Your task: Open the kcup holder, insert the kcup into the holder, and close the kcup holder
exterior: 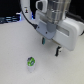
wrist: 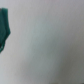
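The kcup [exterior: 31,62], a tiny pod with a green top and whitish body, stands on the white table toward the exterior view's lower left. My gripper [exterior: 51,46] hangs above the table, up and to the exterior view's right of the pod, well apart from it. Its two fingers stand apart with nothing between them. In the blurred wrist view only one teal finger [wrist: 5,27] shows, against bare white table; the pod does not show there. The black kcup holder is not clearly in view; the arm's body covers the table's back.
A dark strip of blurred shapes [exterior: 9,20] runs along the back at the exterior view's left; I cannot tell what they are. The white table [exterior: 20,45] spreads around the pod. The arm's white body [exterior: 57,22] fills the upper middle.
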